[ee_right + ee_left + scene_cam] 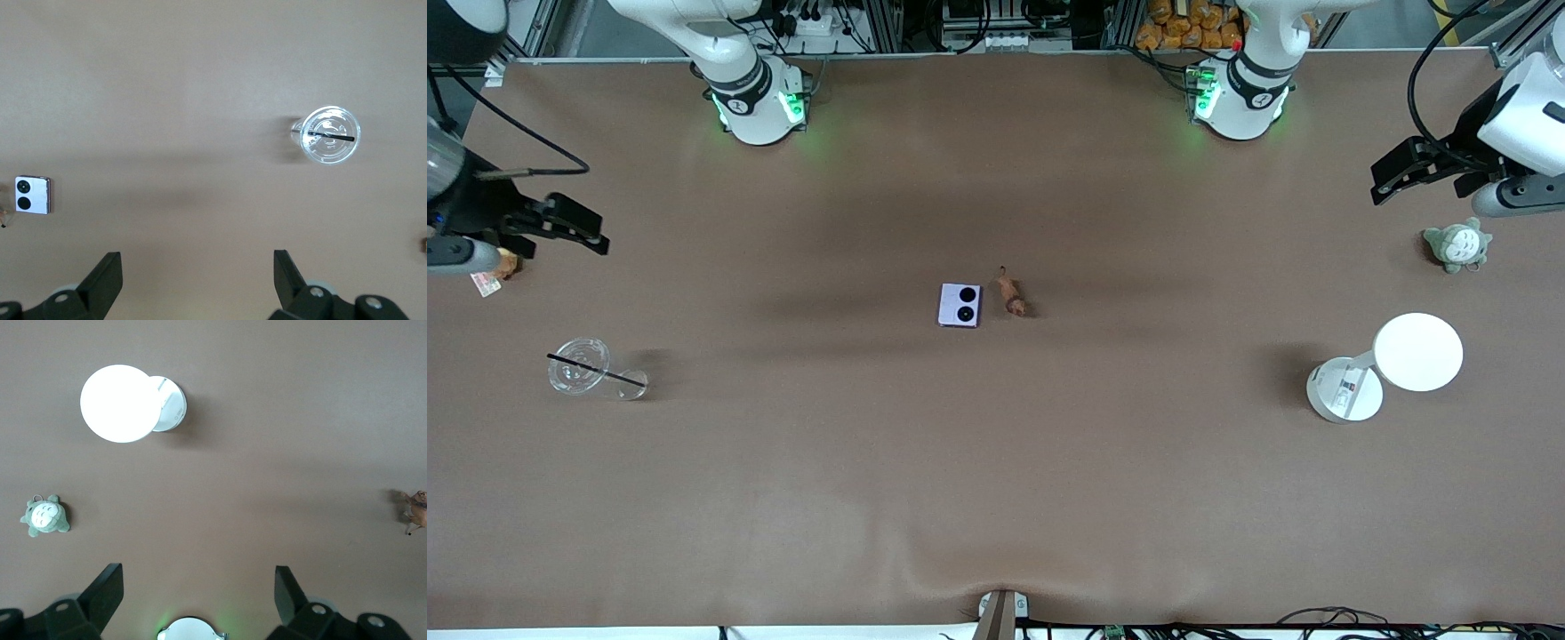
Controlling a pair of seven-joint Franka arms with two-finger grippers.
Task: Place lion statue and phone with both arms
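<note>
The phone (960, 305), pale lavender with two black lenses, lies flat at the middle of the table. It also shows in the right wrist view (33, 195). The lion statue (1011, 293), small and orange-brown, lies right beside it toward the left arm's end. It also shows at the edge of the left wrist view (417, 510). My left gripper (1387, 180) hangs open and empty over the left arm's end of the table; the left wrist view (198, 583) shows its jaws wide apart. My right gripper (594, 231) hangs open and empty over the right arm's end, as the right wrist view (197, 267) also shows.
A grey-green plush (1456, 245) and a white round-headed stand (1418, 353) sit at the left arm's end. A clear cup with a black straw (580, 364) and a brown plush with a tag (505, 264) sit at the right arm's end.
</note>
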